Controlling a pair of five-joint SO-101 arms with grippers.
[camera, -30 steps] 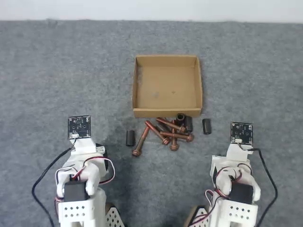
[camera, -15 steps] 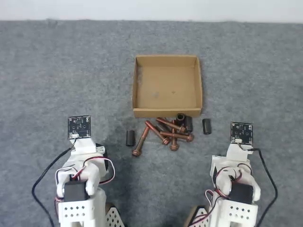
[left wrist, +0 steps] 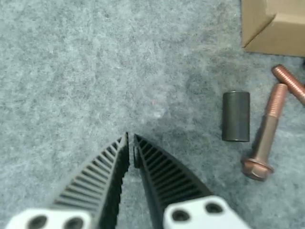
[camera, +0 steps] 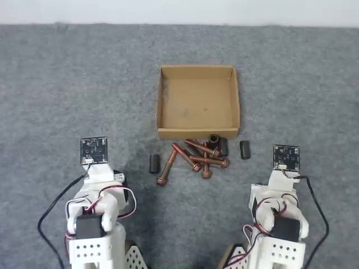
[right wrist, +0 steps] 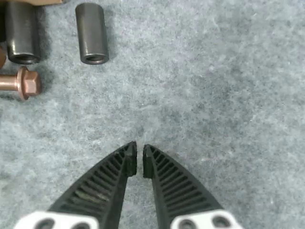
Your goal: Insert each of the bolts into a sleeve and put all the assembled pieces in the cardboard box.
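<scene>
An open cardboard box (camera: 197,133) sits mid-table with nothing inside. Just in front of it lie several copper bolts (camera: 196,157) in a loose pile, with black sleeves among and beside them: one at the left (camera: 154,163), one at the right (camera: 245,149), two against the pile (camera: 223,147). My left gripper (left wrist: 131,139) is shut and holds nothing, hovering over bare carpet short of a sleeve (left wrist: 236,116) and a bolt (left wrist: 267,133). My right gripper (right wrist: 139,149) is shut and holds nothing too, with two sleeves (right wrist: 93,33) and a bolt head (right wrist: 25,82) ahead of it.
Grey carpet covers the table. The left arm (camera: 94,168) and the right arm (camera: 285,168) stand folded back near the front edge, either side of the parts. A corner of the box (left wrist: 271,24) lies beyond the left gripper.
</scene>
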